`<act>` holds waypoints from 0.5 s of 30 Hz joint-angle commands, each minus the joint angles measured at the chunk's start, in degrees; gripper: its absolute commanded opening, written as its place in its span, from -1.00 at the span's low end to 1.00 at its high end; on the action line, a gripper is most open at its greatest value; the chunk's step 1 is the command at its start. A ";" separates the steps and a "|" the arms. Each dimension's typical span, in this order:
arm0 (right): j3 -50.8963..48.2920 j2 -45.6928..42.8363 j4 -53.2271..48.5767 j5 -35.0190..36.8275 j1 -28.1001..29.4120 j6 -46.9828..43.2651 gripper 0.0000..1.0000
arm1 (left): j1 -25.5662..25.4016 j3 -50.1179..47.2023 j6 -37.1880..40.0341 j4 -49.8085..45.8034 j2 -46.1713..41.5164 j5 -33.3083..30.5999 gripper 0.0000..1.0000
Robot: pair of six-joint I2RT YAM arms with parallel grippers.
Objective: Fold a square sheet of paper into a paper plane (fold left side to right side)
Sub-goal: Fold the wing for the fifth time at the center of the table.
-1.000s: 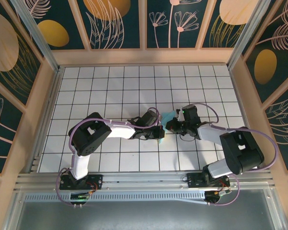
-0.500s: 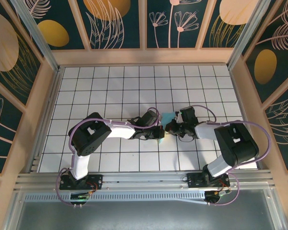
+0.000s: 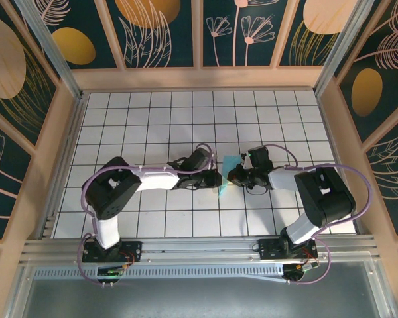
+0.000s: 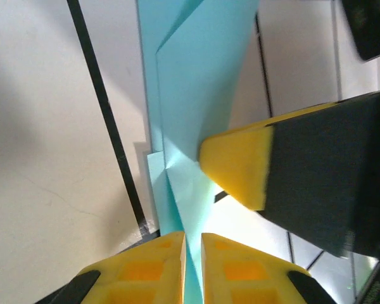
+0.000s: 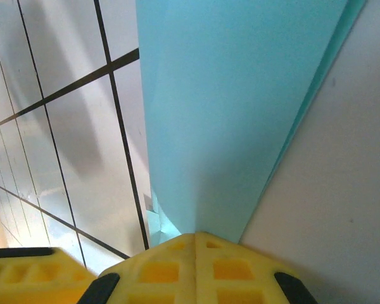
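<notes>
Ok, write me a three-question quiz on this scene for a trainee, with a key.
1. True or false: the right gripper stands wide open, clear of the paper.
2. What runs between the left gripper and its own two fingers?
3. Seen from above, the paper lies: A) between the two grippers; B) left of both; C) right of both.

Key: 1 false, it is shut on the paper; 2 the paper; 3 A.

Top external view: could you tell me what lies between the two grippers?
The folded turquoise paper, held by the right gripper; the top view shows it.
</notes>
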 commanded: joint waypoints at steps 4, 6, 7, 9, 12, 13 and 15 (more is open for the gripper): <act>-1.83 2.69 -6.49 4.04 -0.62 -1.75 -1.00 | 0.10 -4.20 -2.87 4.16 -3.29 6.60 -0.77; -1.99 2.77 -6.51 4.21 -0.59 -1.83 -1.00 | 0.02 -5.19 -4.06 6.37 -3.10 8.94 -0.82; -2.00 2.77 -6.64 4.39 -0.63 -1.87 -1.00 | -0.06 -5.57 -4.56 7.54 -2.87 10.02 -0.84; -2.09 2.77 -6.69 4.58 -0.56 -1.89 -1.00 | -0.27 -5.73 -5.21 9.09 -2.40 11.39 -0.86; -2.09 2.70 -6.73 4.82 -0.60 -1.83 -1.00 | -0.52 -5.49 -5.34 9.86 -1.57 11.90 -0.87; -2.02 2.66 -6.76 4.92 -0.60 -1.83 -1.00 | -0.45 -5.29 -5.36 9.89 -1.12 12.04 -0.87; -1.91 2.67 -6.92 5.00 -0.57 -1.92 -1.00 | -0.50 -4.93 -5.33 9.95 -0.31 12.23 -0.87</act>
